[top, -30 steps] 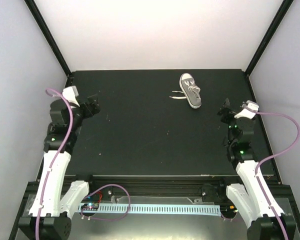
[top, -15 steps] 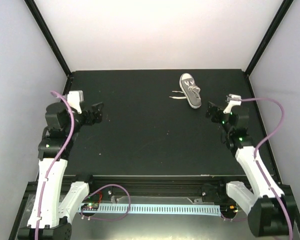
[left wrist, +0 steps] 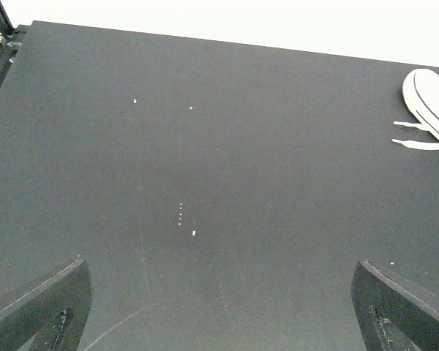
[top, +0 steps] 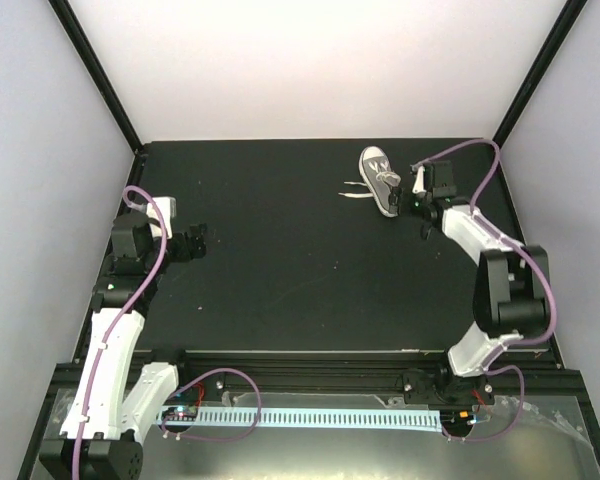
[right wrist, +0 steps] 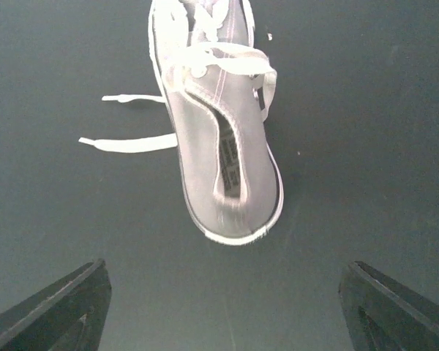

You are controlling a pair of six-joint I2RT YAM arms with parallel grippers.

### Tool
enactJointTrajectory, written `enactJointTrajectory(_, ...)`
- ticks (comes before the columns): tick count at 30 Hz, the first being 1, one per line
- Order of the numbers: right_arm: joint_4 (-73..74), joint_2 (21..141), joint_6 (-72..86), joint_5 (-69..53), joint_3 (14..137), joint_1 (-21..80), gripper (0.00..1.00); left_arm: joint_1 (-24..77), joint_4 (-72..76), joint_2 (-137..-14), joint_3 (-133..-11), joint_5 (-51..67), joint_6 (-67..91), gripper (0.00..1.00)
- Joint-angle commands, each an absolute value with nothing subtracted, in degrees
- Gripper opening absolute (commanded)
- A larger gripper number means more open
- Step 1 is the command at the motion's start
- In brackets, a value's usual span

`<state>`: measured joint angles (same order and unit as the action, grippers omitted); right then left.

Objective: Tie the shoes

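The small grey sneaker (top: pixel 381 180) with white sole lies at the back right of the black table, toe pointing away. Two loose white lace ends (top: pixel 357 190) lie flat on the table to its left. My right gripper (top: pixel 418 198) is open and empty just right of the shoe. In the right wrist view the shoe (right wrist: pixel 223 139) shows heel first, with the lace ends (right wrist: pixel 128 142) at left, ahead of the open gripper (right wrist: pixel 223 292). My left gripper (top: pixel 197 243) is open and empty, far left of the shoe. The left wrist view shows the gripper (left wrist: pixel 219 292) over bare table and the shoe's sole (left wrist: pixel 430 95) at the right edge.
The black table (top: pixel 300 260) is bounded by black frame posts and white walls at the back and sides. Small white specks (left wrist: pixel 180 213) dot the table in front of the left gripper. A cable tray runs along the near edge (top: pixel 310 418).
My right gripper has moved left and down, from the right table edge to beside the shoe. My left gripper has shifted slightly nearer and right. The shoe has not moved.
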<state>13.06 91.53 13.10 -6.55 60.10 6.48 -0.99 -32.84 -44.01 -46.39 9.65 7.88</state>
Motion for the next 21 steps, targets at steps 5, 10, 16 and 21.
enactJointTrajectory(5, 20.67, 108.03, 10.05, -8.11, 75.37, 6.65, 0.74, -1.00, -32.73, -45.65, -46.66, 4.34, 6.85, 0.99)
enactJointTrajectory(10, 22.07, 113.79, 9.82, -9.96, 80.66, 6.69, 0.69, -1.03, -32.82, -46.55, -46.62, 3.81, 6.94, 0.99)
enactJointTrajectory(16, 24.36, 117.61, 9.51, -12.13, 84.99, 6.72, 0.59, -1.06, -32.74, -47.66, -46.63, 4.86, 7.03, 0.99)
enactJointTrajectory(21, 25.11, 118.22, 10.14, -13.92, 86.26, 6.75, 0.03, -1.06, -32.85, -48.80, -47.02, 5.06, 7.03, 0.99)
